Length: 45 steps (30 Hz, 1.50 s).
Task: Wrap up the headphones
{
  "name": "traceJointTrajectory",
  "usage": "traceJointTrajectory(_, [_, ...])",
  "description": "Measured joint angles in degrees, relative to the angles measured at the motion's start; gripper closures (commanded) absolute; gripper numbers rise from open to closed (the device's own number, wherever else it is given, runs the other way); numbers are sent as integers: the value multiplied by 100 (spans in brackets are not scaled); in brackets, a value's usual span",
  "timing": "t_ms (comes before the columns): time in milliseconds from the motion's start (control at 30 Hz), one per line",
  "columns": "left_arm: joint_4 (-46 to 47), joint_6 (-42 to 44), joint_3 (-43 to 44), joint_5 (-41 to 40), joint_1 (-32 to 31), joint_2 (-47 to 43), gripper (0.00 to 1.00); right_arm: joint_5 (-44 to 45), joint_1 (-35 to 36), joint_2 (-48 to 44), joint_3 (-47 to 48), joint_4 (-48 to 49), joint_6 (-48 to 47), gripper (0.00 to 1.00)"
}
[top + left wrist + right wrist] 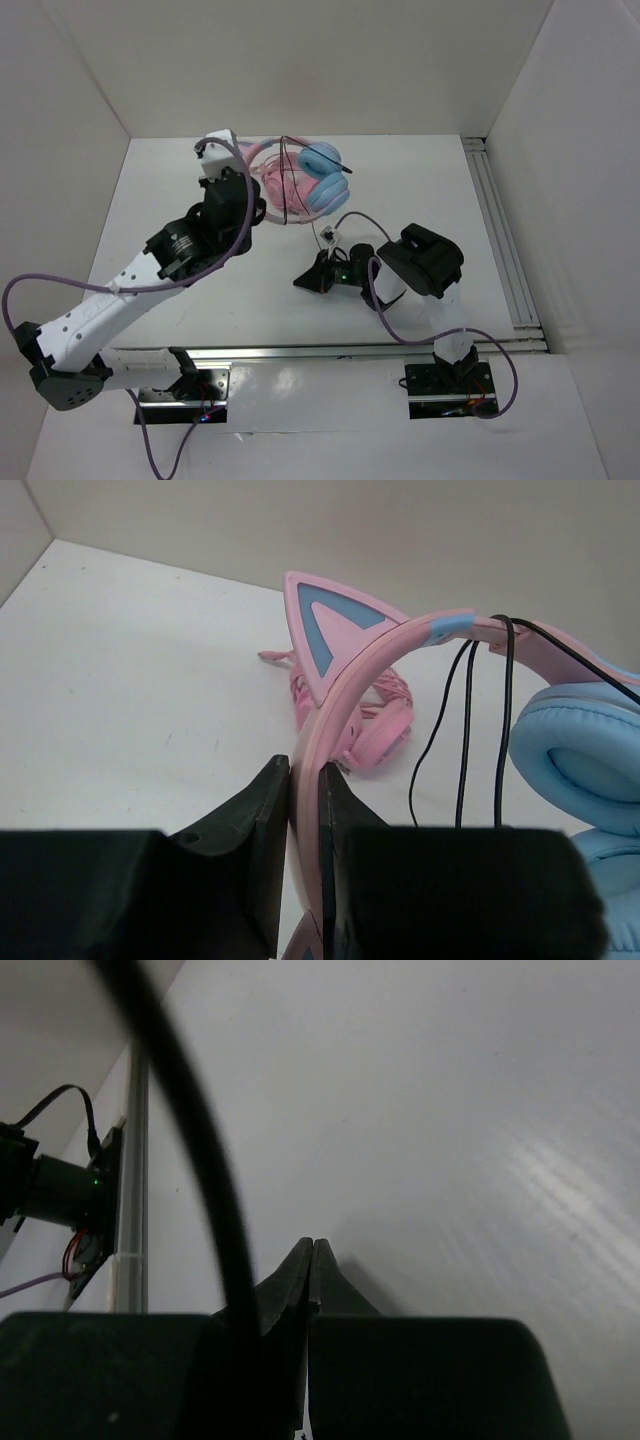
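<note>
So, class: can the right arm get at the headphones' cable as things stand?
Probably yes: the cable draped over the headphones already runs to the right gripper; the gripper is shut, though.

Headphones (322,185): lt-blue cups (585,745), pink band (350,685), blk cable (503,730).

The headphones (380,655) have a smooth pink plastic band and soft, faintly glossy blue cushions. The bench (130,680) is smooth, matt white.
</note>
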Motion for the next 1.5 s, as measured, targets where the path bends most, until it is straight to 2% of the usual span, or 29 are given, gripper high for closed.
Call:
traceJointTrajectory(300, [-352,-597,114,459,944,1045,100,116,839,-481,-551,-118,-175,100])
traceJointTrajectory(467, [-459,-752,109,658,1137,1384,100,251,1307,-1469,-734,-398,-570,100])
traceJointTrajectory(667, [-216,-782,-243,750,1355,1421,100,949,1987,-3412,-538,-2096,-1635,100])
traceJointTrajectory(833, [-173,-835,-616,811,1587,1633,100,1362,2382,-4291,-15,-3574,-2374,100])
traceJointTrajectory(967, [-144,-831,-848,955,1609,1816,100,1788,2549,-4625,319,-4710,-2859,100])
traceJointTrajectory(1233, [334,-142,-1856,1690,1453,1624,100,2691,2881,-4881,1145,-7016,-3753,100])
traceJointTrajectory(1367, [9,-155,-2236,1965,1497,1115,100,3025,2916,-4996,1357,-7796,-3958,100])
traceJointTrajectory(1500, [-605,-420,-1853,2079,1947,861,100,3257,3093,-5110,1379,-8279,-4015,100])
